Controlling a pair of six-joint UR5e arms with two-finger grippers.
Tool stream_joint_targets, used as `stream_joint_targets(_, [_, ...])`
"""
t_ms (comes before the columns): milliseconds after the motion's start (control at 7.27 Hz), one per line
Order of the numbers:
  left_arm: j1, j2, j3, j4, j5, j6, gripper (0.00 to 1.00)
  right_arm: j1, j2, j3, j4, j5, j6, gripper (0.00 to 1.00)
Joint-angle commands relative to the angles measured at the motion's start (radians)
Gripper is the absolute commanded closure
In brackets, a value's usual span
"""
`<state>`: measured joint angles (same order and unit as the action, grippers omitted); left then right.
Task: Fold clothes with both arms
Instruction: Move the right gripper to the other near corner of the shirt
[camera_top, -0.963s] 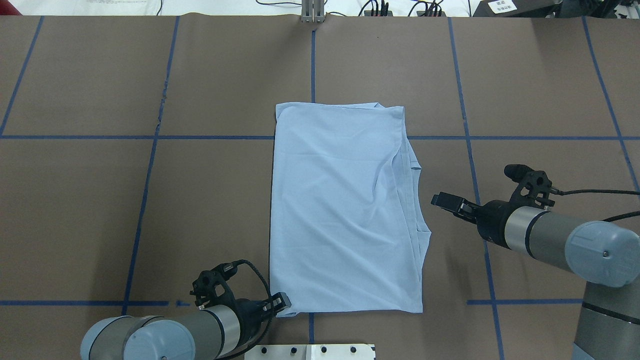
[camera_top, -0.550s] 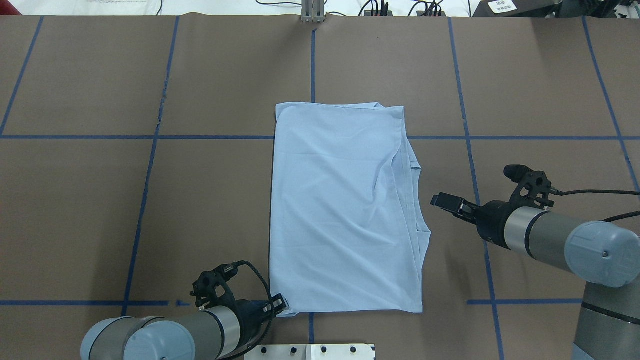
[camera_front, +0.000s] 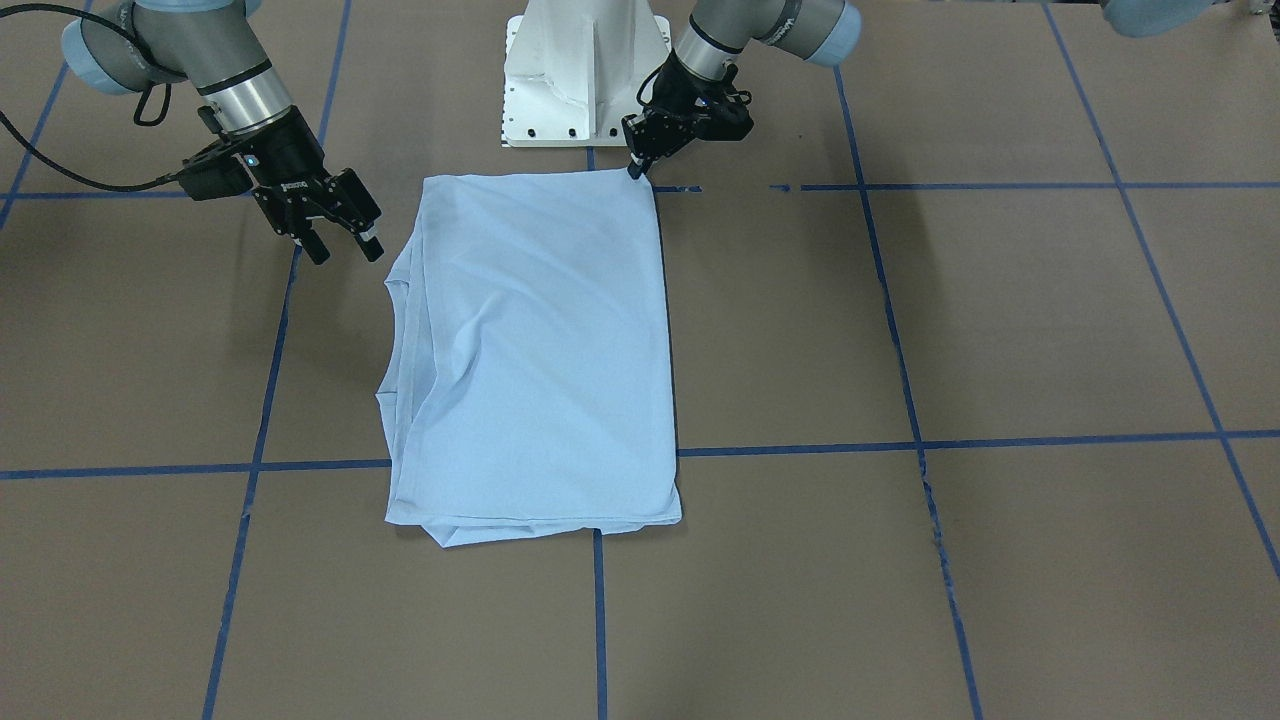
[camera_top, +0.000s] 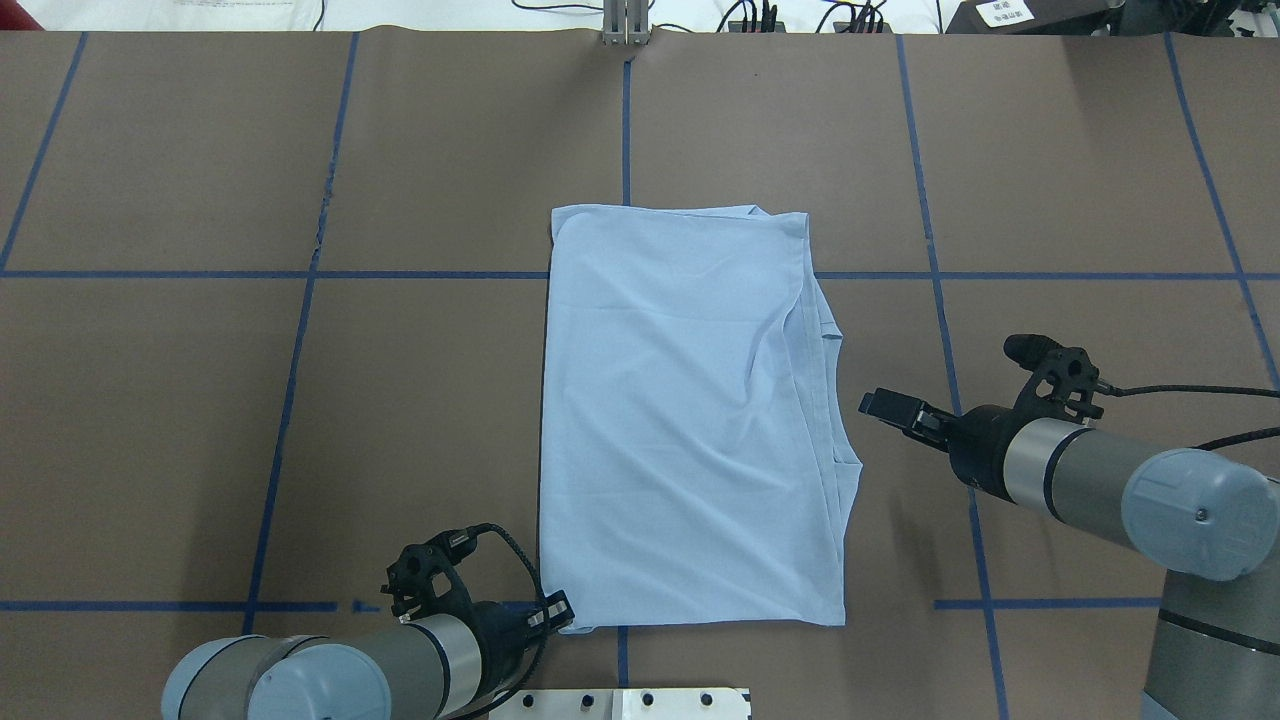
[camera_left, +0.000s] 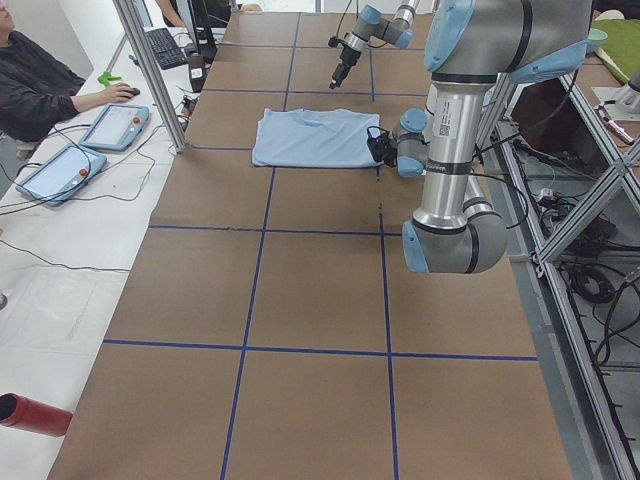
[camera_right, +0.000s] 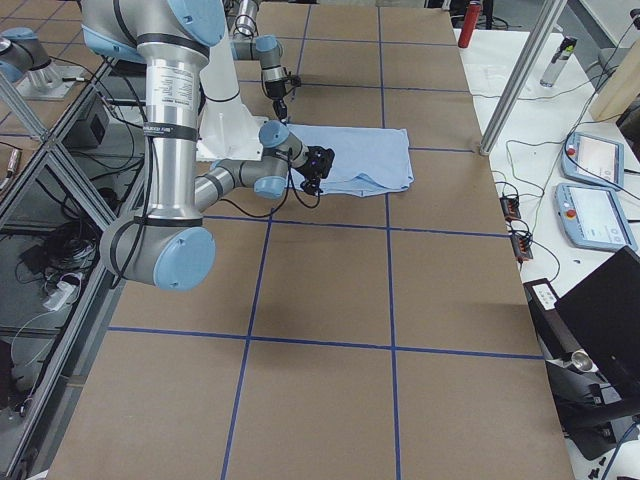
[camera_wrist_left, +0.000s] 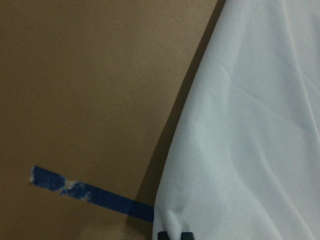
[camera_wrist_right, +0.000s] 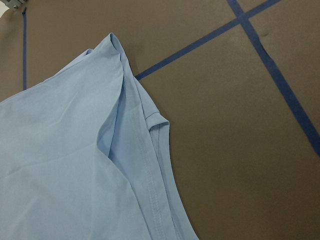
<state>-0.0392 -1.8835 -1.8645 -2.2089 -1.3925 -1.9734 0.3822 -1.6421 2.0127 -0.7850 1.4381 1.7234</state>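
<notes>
The light blue T-shirt (camera_top: 690, 420) lies folded into a tall rectangle in the middle of the brown table, also in the front view (camera_front: 540, 340). Its chest print, neck label and tag are hidden. My left gripper (camera_top: 562, 610) sits low at the shirt's near-left corner, and its tips meet on that corner in the front view (camera_front: 637, 172). The left wrist view shows the cloth (camera_wrist_left: 250, 125) puckered at the dark fingertips (camera_wrist_left: 161, 234). My right gripper (camera_top: 868, 404) is open and empty, just off the shirt's right edge with its layered sleeve folds (camera_wrist_right: 145, 125), fingers apart in the front view (camera_front: 343, 248).
The white pedestal base (camera_front: 585, 70) stands at the table's near edge behind the shirt. Blue tape lines (camera_top: 300, 275) cross the brown surface. An operator (camera_left: 40, 80) sits by tablets (camera_left: 115, 125) at the far side table, and a red bottle (camera_left: 30, 413) lies there.
My left gripper has drawn slightly back toward the robot at the shirt's corner and its fingers have come together. My right gripper has shifted very slightly. The shirt has not moved.
</notes>
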Motion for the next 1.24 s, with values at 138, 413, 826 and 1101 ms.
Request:
stream_joint_targets(138, [-0.001, 0.000, -0.010, 0.000, 0.001, 0.004, 1.00, -0.086, 0.062, 0.050, -0.212, -0.060, 0.154, 0.10])
stream_joint_targets(413, [-0.001, 0.000, -0.009, 0.000, 0.001, 0.004, 1.00, -0.202, 0.193, 0.077, -0.496, -0.168, 0.279, 0.13])
stream_joint_targets(826, [-0.001, 0.001, -0.007, 0.000, 0.003, 0.005, 1.00, -0.331, 0.352, 0.075, -0.811, -0.220, 0.421, 0.14])
stream_joint_targets(1101, [0.001, 0.001, -0.001, 0.000, 0.013, 0.005, 1.00, -0.382, 0.337, 0.063, -0.844, -0.226, 0.476, 0.13])
